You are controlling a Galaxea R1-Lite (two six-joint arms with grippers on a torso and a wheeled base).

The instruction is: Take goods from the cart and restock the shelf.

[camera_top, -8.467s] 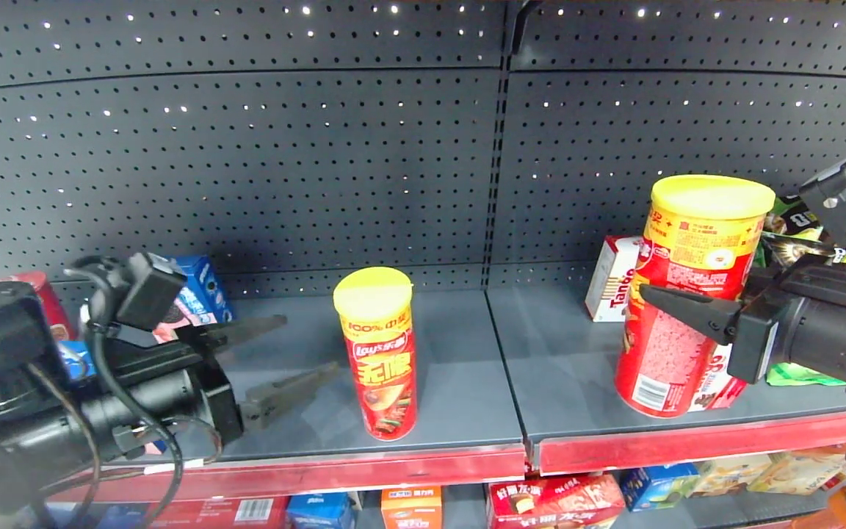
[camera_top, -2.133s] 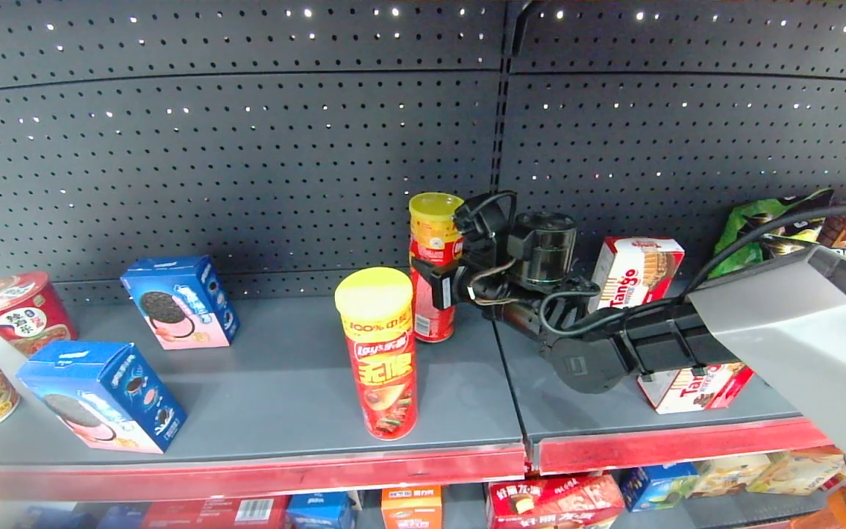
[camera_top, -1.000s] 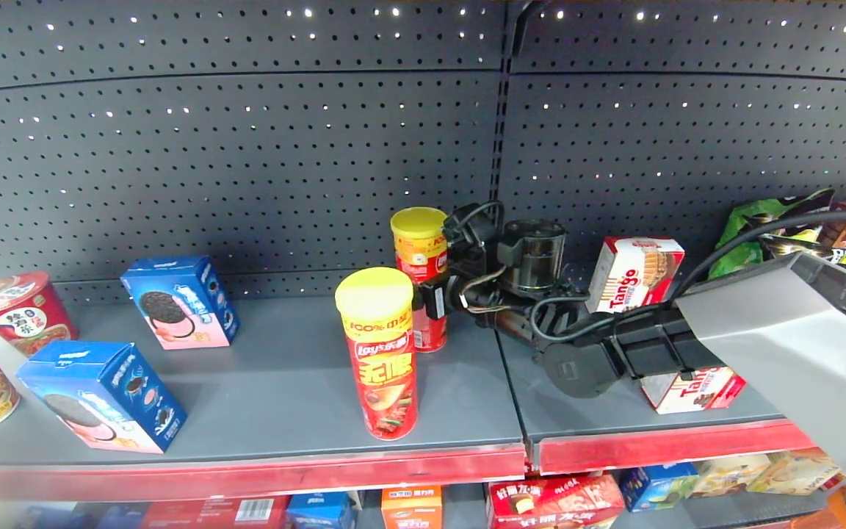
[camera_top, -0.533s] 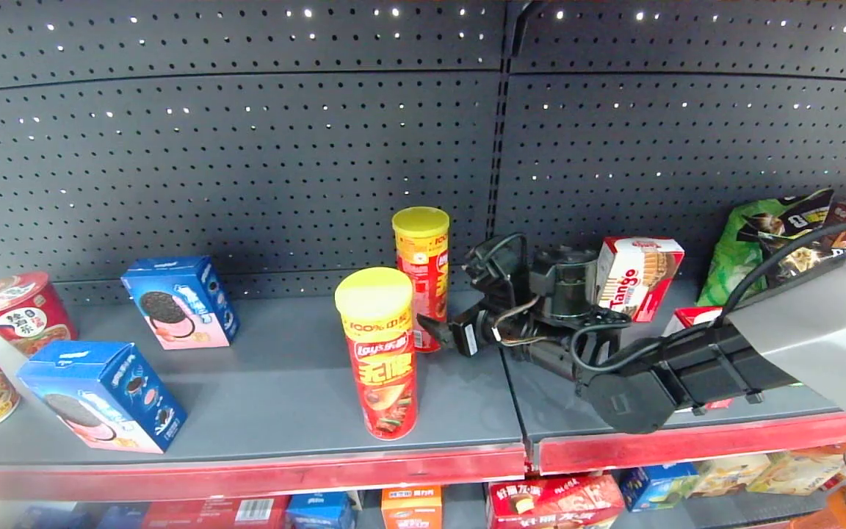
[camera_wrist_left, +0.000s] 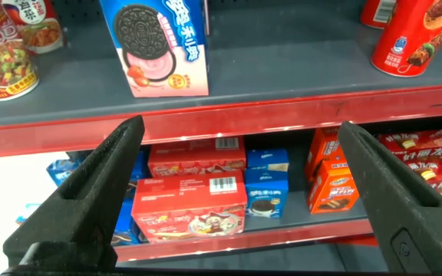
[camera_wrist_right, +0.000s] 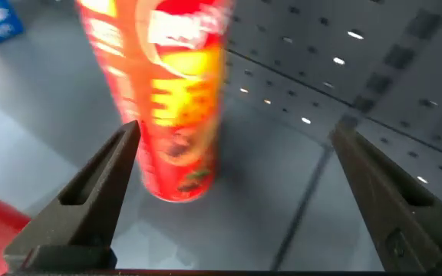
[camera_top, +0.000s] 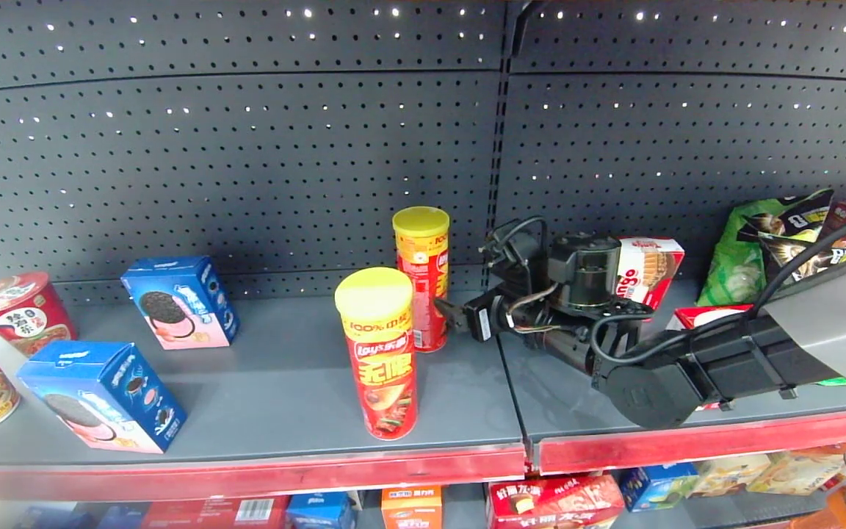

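Head view shows my right gripper (camera_top: 458, 316) drawn back, jaws wide and empty, from the chips can (camera_top: 423, 279) it carried in, now upright at the back of the shelf (camera_top: 283, 382) behind the front can (camera_top: 382, 353), so this item looks stocked; my left gripper (camera_wrist_left: 240, 192) hangs open, empty.

You have bare shelf (camera_top: 276, 382) between the front blue box (camera_top: 103, 393) and the front can (camera_top: 382, 353), open to the front edge. The rear can (camera_top: 423, 275) stands near the back edge, just beside your right gripper (camera_top: 449, 314).
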